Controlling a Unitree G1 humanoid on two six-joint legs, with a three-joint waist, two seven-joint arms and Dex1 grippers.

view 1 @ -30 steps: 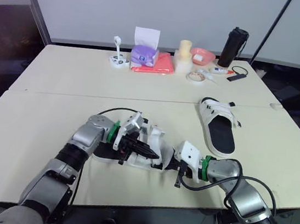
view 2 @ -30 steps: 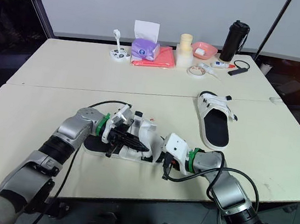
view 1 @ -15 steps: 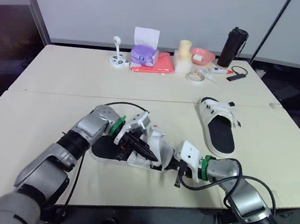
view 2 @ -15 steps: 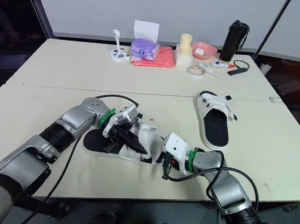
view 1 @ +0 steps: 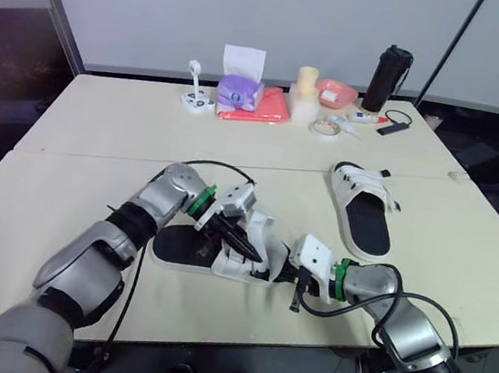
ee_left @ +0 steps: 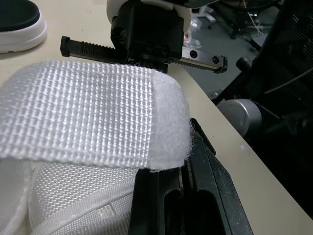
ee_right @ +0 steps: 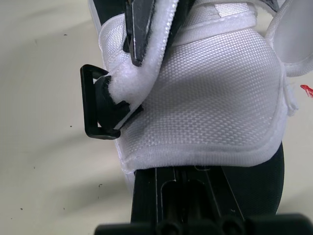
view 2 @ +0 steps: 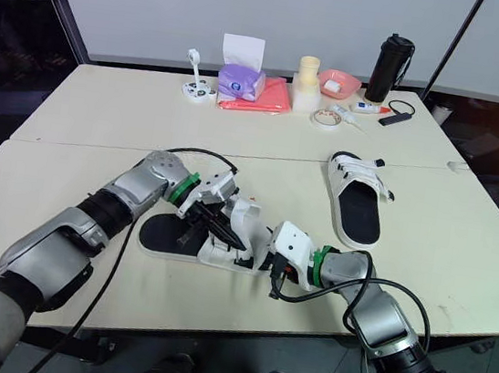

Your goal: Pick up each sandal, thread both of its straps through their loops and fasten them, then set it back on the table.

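Firmly in the pinch of the left hand point(view 1: 249, 249): white strap point(ee_left: 93, 112) of near sandal point(view 1: 177, 247).

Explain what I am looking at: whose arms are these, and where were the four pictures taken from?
These are a humanoid robot's two arms. Two pictures come from cameras in its head, looking down over the table; the other two from a camera on each wrist, close up. A white sandal with a black sole lies between the arms. The left tool pinches its strap; the right tool sits at its side. A second sandal lies further right, and a tissue box and black bottle stand at the far edge.
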